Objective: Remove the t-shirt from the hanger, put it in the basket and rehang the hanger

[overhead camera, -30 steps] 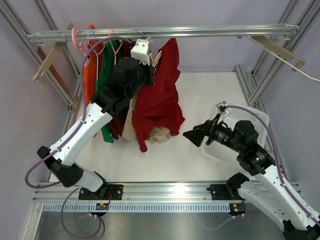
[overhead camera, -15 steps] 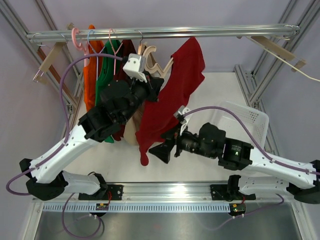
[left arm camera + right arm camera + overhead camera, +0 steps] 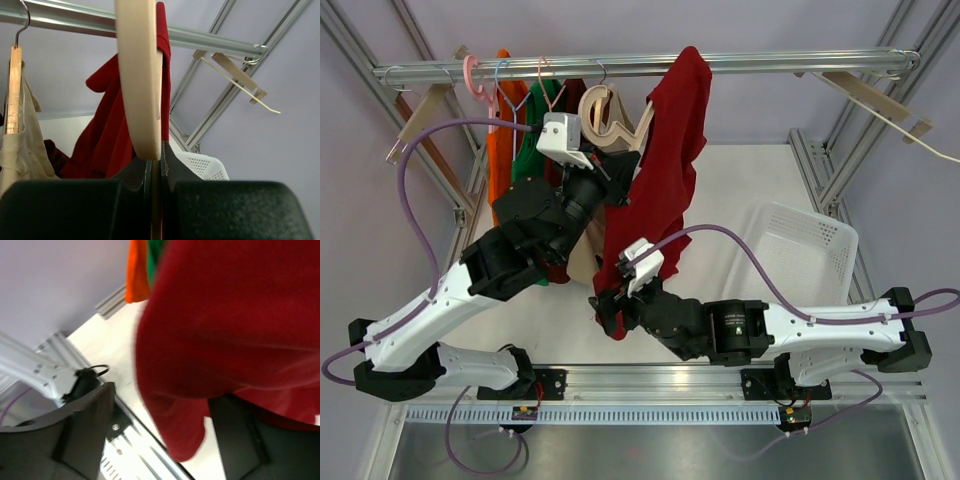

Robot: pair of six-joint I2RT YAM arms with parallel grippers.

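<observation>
The top camera looks down from high up at the near side, taking in the whole silver metal rail. The left wrist camera stares upward, close, with the pale wooden hanger rising from between its jaws. The right wrist camera tilts downward, closer still. All three share the red cotton t-shirt, which fills the gap between the right jaws.

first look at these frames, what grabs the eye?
The red t-shirt dominates, hanging at the centre just under the rail, off one side of the wooden hanger, whose lower end the left hand pinches. Lower down, the right hand sits open at the shirt's bottom hem, with cloth hanging between its fingers. A white basket stands at the right.
</observation>
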